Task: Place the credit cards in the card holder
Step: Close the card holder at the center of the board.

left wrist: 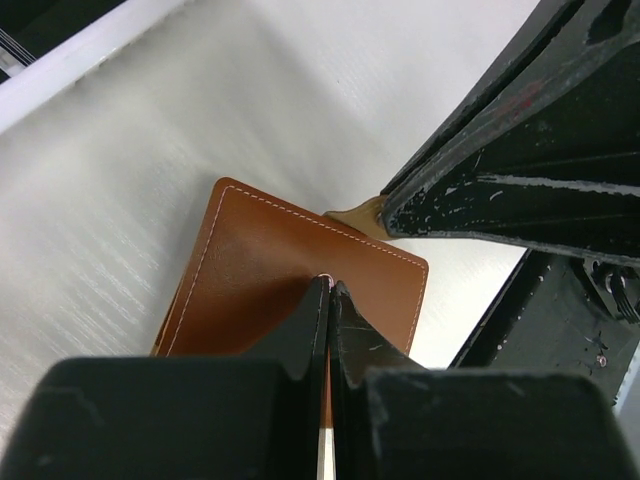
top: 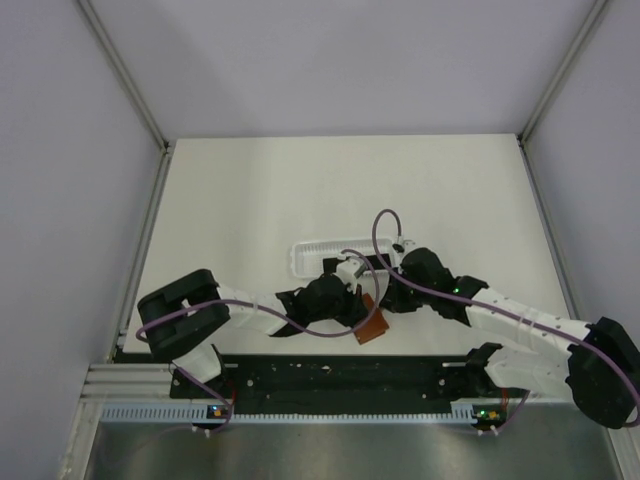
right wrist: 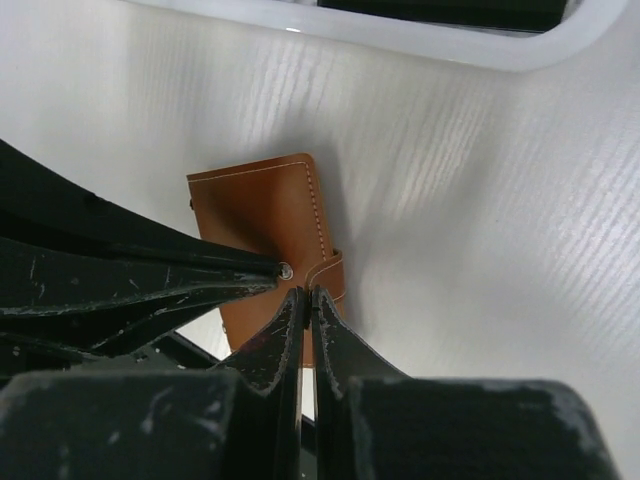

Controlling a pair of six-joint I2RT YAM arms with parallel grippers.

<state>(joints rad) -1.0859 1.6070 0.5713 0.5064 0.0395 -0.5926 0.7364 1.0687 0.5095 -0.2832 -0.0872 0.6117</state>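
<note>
While the left tool (left wrist: 328, 284) pinched the card holder (left wrist: 260, 255) and the right tool (right wrist: 305, 292) its clasp tab (right wrist: 336, 272), I judged opening it needed pulling apart.

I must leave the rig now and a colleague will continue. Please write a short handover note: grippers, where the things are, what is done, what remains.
Left gripper: shut, at the metal snap on the card holder.
Right gripper: shut on the holder's clasp tab.
Card holder: looks folded shut, held between both arms, just in front of the white basket.
Credit cards: none clearly in view.
Done: holder gripped by both grippers.
Left: open the holder and put the cards in.
</note>
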